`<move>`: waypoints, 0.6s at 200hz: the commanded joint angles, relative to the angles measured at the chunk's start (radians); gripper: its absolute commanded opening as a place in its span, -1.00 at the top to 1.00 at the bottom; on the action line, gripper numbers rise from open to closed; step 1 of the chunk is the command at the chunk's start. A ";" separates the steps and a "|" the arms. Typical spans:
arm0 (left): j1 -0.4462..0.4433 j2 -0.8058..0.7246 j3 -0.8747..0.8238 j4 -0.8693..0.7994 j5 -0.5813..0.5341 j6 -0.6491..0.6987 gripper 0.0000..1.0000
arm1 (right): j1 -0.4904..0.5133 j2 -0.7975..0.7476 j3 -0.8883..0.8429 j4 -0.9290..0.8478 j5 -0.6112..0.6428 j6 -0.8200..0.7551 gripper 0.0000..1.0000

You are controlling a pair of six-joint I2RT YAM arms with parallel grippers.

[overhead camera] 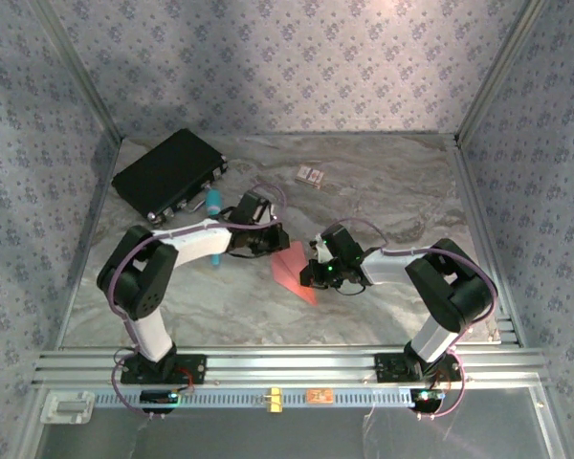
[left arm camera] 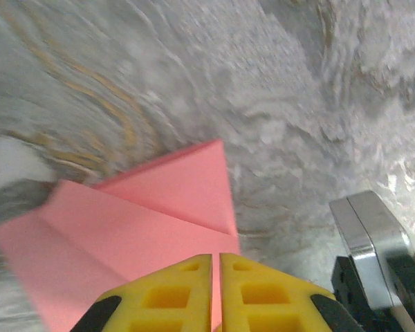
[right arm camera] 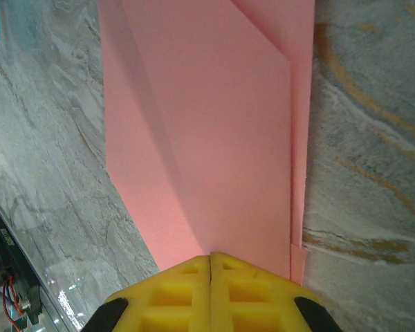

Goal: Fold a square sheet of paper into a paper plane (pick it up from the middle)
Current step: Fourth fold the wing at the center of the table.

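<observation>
The salmon-pink sheet of paper lies partly folded on the marble table, between my two grippers. In the left wrist view the paper shows a triangular flap folded over it, ending in a point. My left gripper hangs over its left end; its yellow fingertips stand a thin slit apart, with pink showing through the gap. My right gripper is at the paper's right end. Its fingers are shut, tips on the layered paper; I cannot tell whether they pinch it.
A black case sits at the back left, with a teal marker beside it. A tiny patterned card lies farther back. Part of the right arm's metal body is close to my left fingers. Aluminium rails line the near edge.
</observation>
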 commanded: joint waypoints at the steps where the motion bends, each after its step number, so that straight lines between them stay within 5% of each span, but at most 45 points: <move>1: -0.006 0.062 -0.031 0.083 0.074 -0.044 0.78 | -0.004 0.024 -0.044 -0.169 0.062 -0.025 1.00; 120: 0.018 0.123 -0.109 0.100 0.041 -0.017 0.82 | 0.052 0.013 0.165 -0.221 0.065 -0.065 1.00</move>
